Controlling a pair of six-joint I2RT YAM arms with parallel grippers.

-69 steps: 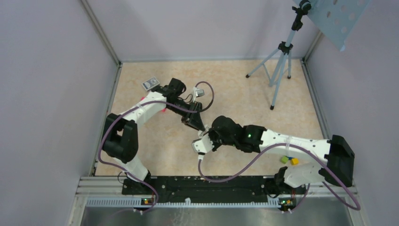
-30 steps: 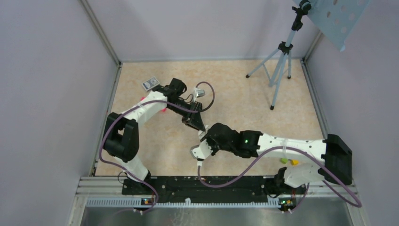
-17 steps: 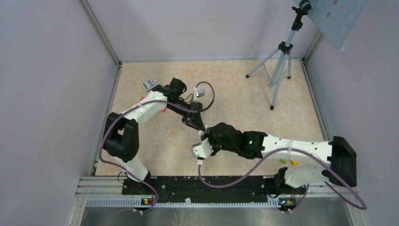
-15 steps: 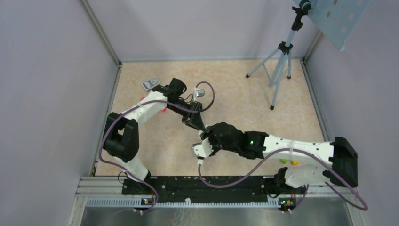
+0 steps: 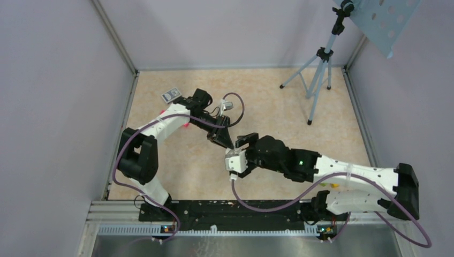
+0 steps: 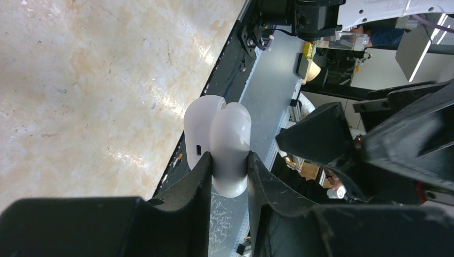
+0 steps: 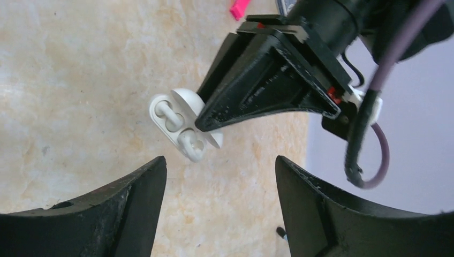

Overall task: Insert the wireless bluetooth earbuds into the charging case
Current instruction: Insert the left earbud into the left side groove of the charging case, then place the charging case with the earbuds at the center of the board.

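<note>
The white charging case (image 6: 225, 144) is pinched between the fingers of my left gripper (image 6: 229, 160), which is shut on it, held above the floor. Its lid (image 6: 199, 128) stands open. In the right wrist view the case (image 7: 184, 126) shows two white wireless bluetooth earbuds (image 7: 167, 113) sitting in its sockets, the second one (image 7: 191, 145) at the lower end. My right gripper (image 7: 219, 160) is open and empty, a short way in front of the case without touching it. From above, the left gripper (image 5: 225, 141) and right gripper (image 5: 243, 140) are close together mid-table.
A grey patterned box (image 5: 171, 95) lies at the back left beside the left arm. A pink item (image 7: 239, 8) lies behind the left gripper. A tripod (image 5: 318, 69) stands at the back right. Yellow and green blocks (image 5: 334, 184) sit under the right arm. A black speck (image 7: 279, 231) lies on the floor.
My right gripper has opened wide and pulled back from the case, its wrist swinging rightward and up. The left arm has held still with the case.
</note>
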